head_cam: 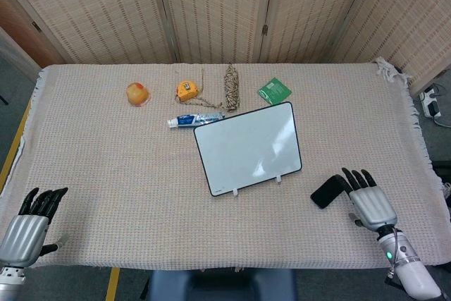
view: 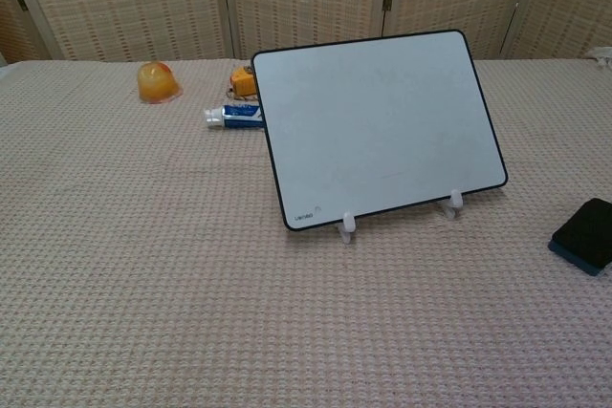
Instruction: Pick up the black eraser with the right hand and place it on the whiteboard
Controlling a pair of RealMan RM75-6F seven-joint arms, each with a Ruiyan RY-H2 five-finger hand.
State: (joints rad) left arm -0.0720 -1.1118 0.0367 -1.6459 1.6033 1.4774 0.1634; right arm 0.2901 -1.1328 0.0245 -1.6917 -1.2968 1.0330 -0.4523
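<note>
The black eraser (head_cam: 326,192) lies flat on the cloth, right of the whiteboard (head_cam: 248,148); the chest view shows the eraser (view: 584,234) at its right edge and the whiteboard (view: 378,123) propped on two small white feet. My right hand (head_cam: 368,202) hovers just right of the eraser, fingers spread and pointing up-table, fingertips close to its right end, holding nothing. At the table's front left corner my left hand (head_cam: 27,229) rests with fingers apart and empty. Neither hand shows in the chest view.
Behind the whiteboard lie a toothpaste tube (head_cam: 195,118), a yellow tape measure (head_cam: 186,90), a coil of rope (head_cam: 231,87) and a green packet (head_cam: 274,91). An orange object (head_cam: 138,94) sits at the back left. Folding screens stand behind the table.
</note>
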